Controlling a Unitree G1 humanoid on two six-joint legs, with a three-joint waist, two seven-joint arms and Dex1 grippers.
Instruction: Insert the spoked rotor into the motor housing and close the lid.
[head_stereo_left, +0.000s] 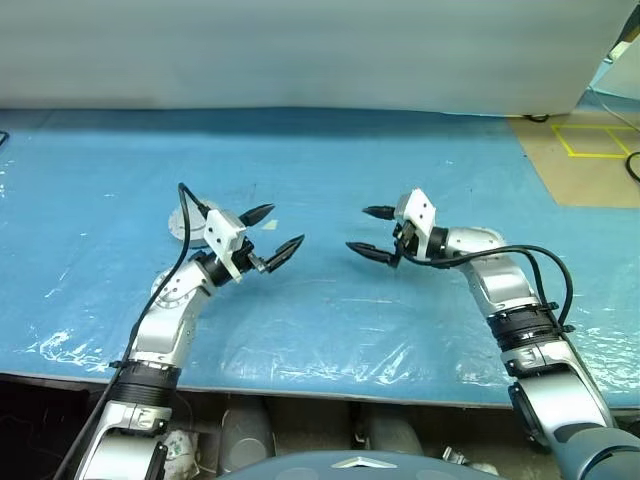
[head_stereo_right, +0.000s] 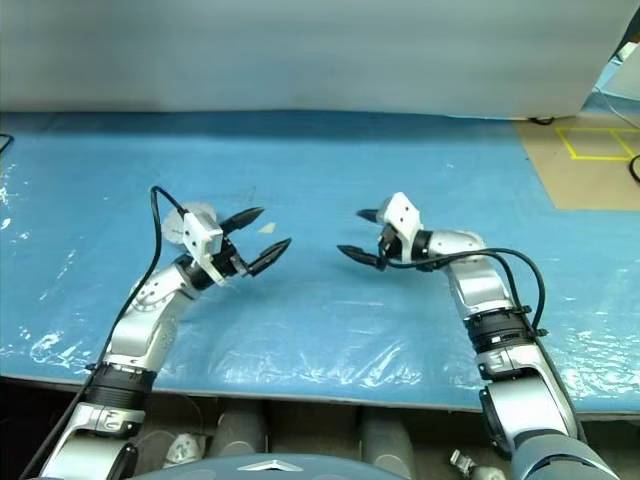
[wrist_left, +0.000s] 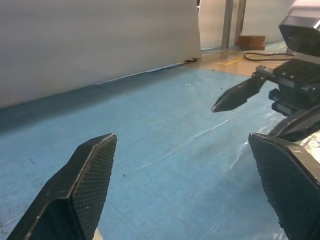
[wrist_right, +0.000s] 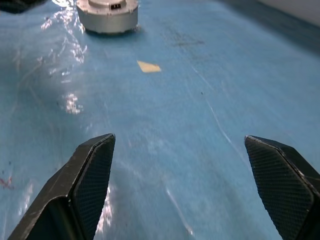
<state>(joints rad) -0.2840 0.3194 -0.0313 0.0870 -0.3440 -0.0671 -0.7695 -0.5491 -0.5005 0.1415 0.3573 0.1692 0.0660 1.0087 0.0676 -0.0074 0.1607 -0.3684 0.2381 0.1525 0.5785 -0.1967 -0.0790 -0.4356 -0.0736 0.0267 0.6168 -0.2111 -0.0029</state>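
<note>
The motor housing (wrist_right: 108, 16) sits on the blue bench toward its left edge, behind the left gripper (head_stereo_left: 268, 237). Both claws, right gripper (head_stereo_left: 371, 233) too, gape empty.

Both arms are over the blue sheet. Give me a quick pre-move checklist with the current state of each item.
1. Left gripper open and holding nothing: ok.
2. Right gripper open and holding nothing: ok.
3. Gap between the two grippers over the blue sheet: ok.
4. Motor housing located, closed grey shell on the sheet behind the left gripper: ok.
5. Spoked rotor inside the housing: cannot tell.
6. Small yellow scrap lying near the housing: not ok.
</note>
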